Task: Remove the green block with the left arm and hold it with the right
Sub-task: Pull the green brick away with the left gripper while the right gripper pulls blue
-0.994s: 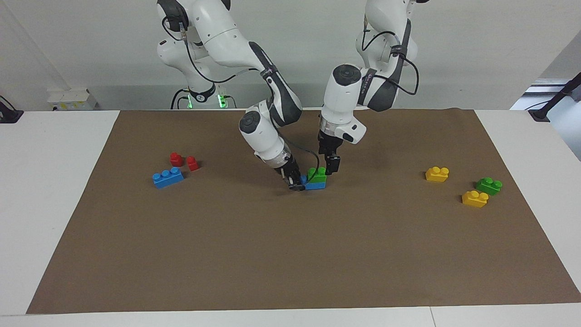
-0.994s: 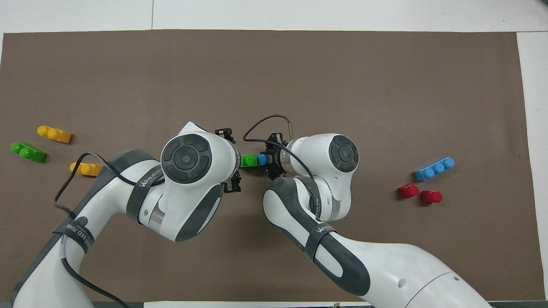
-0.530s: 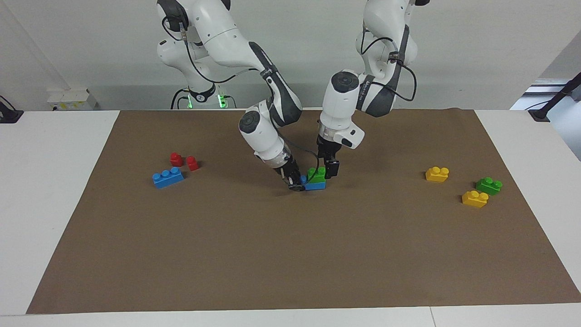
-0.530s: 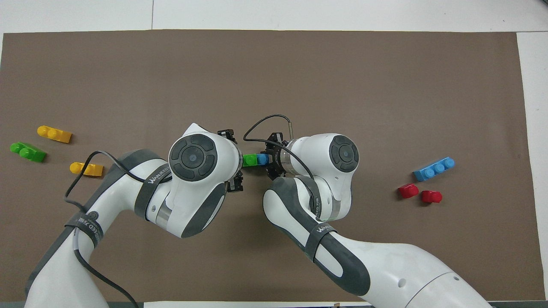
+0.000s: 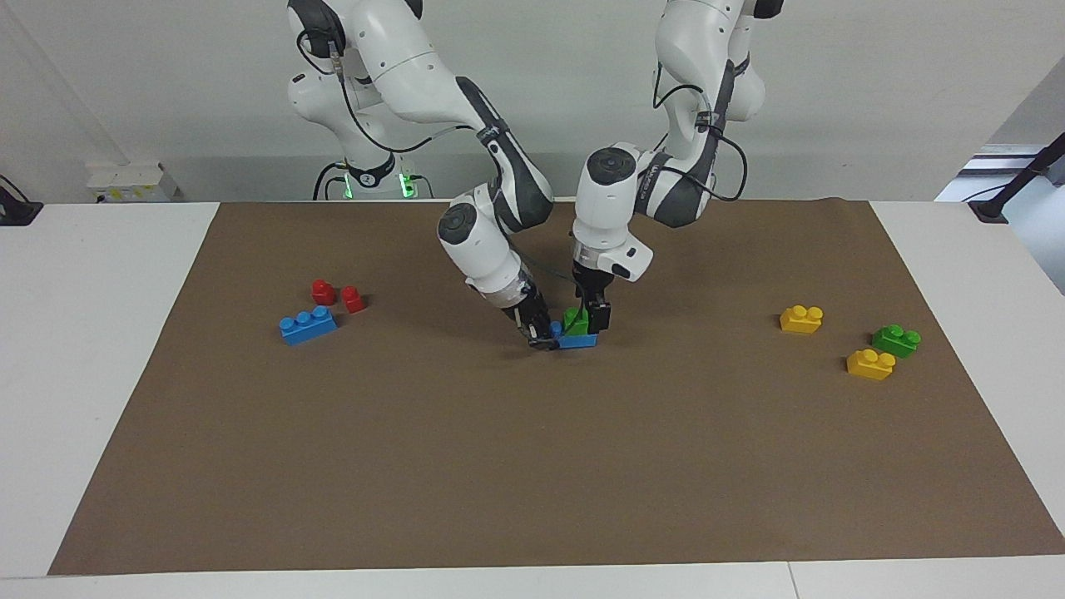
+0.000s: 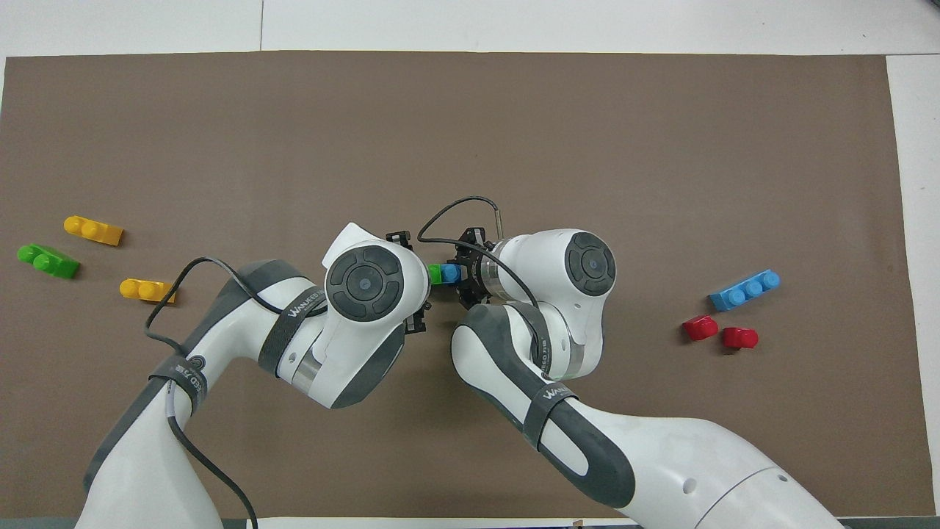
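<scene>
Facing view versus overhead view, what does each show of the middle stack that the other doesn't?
Only the facing view shows the green block stacked on the blue brick, with the left gripper down around it. Only the overhead view shows the left wrist hiding most of the green block. Both show the right gripper shut on the blue brick's end.

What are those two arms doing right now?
Right end effector shut on blue block. Left end effector straddling green block stacked on it. Nothing in the way.
</scene>
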Motion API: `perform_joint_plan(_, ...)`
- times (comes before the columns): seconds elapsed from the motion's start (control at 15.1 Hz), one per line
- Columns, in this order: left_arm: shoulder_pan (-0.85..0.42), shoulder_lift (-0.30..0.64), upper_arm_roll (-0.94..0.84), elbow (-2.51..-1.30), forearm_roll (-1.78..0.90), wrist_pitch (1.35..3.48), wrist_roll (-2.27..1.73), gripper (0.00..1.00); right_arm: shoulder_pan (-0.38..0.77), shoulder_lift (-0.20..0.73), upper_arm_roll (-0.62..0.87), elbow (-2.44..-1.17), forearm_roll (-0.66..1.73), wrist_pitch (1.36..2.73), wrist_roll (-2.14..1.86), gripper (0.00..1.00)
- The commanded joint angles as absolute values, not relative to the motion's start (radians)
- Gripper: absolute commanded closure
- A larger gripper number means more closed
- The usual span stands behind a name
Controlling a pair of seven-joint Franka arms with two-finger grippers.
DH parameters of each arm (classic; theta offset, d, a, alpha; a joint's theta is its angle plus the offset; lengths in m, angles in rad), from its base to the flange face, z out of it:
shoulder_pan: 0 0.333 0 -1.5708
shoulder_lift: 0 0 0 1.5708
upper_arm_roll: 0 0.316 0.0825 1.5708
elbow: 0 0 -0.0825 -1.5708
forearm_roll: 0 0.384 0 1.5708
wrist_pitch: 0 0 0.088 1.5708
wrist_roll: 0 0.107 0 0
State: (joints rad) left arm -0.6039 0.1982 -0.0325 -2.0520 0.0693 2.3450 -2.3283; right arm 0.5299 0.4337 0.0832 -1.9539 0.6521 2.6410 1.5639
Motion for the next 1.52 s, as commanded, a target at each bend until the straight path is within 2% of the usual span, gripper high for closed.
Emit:
perform_joint_plan(0.0,-0.626,0.196,-0.017,-2.057,0.115,2.361,-2.344,0.83,0.534,0.442,0.083,-1.95,0.676,2.668,1.572,1.0)
perform_joint_plan(0.07,-0.626,0.196,-0.017,-2.057,0.117,2.365,-2.344,1.0,0.534,0.442,0.083,-1.95,0.676,2.668,1.571,1.0)
perform_joint_plan(0.66,-0.62,0.169,-0.017,-2.054,0.121,2.352,-2.342,1.0,0.534,0.44,0.083,-1.95,0.676,2.663,1.571,1.0)
perform_joint_plan(0.99,-0.604,0.075,-0.008,-2.002,0.12,2.189,-2.277,1.0,0.532,0.44,0.083,-1.948,0.676,2.661,1.569,1.0)
perform_joint_plan(1.13,-0.56,0.022,-0.011,-1.993,0.117,2.123,-2.226,1.0,0.526,0.436,0.08,-1.947,0.67,2.649,1.563,1.0)
perform_joint_plan(1.26,-0.508,-0.023,-0.011,-1.985,0.107,2.07,-2.122,1.0,0.499,0.404,0.072,-1.942,0.65,2.571,1.531,1.0)
perform_joint_plan(1.46,-0.39,-0.078,-0.006,-1.979,0.039,2.017,-1.894,1.0,0.352,0.318,0.071,-1.93,0.629,2.374,1.392,1.0)
